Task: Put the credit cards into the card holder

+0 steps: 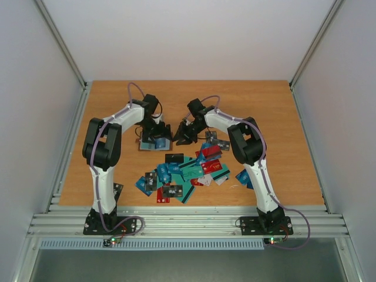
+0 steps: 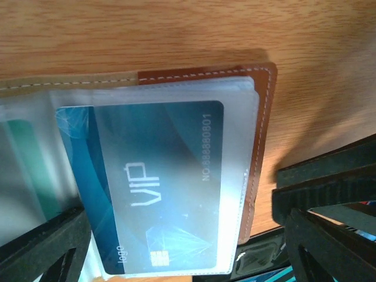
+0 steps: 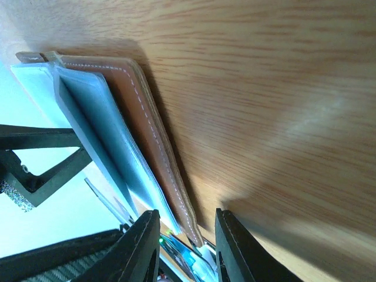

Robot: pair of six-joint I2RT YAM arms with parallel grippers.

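Nearest, heaped on the surface [image 1: 276,111], near middle: the credit cards [image 1: 179,173], bare wood either side. Farther, left of centre, over the opened card holder [image 2: 264,129]: left gripper [image 1: 156,138], jaws wide and empty above a blue VIP card [image 2: 158,188] seated in a clear sleeve [image 2: 238,176]; right gripper [image 1: 181,136] at the holder's right edge, jaws narrow around its rim, grip unclear. Looks like release after seating; next, stay low over the holder and close the left jaws.
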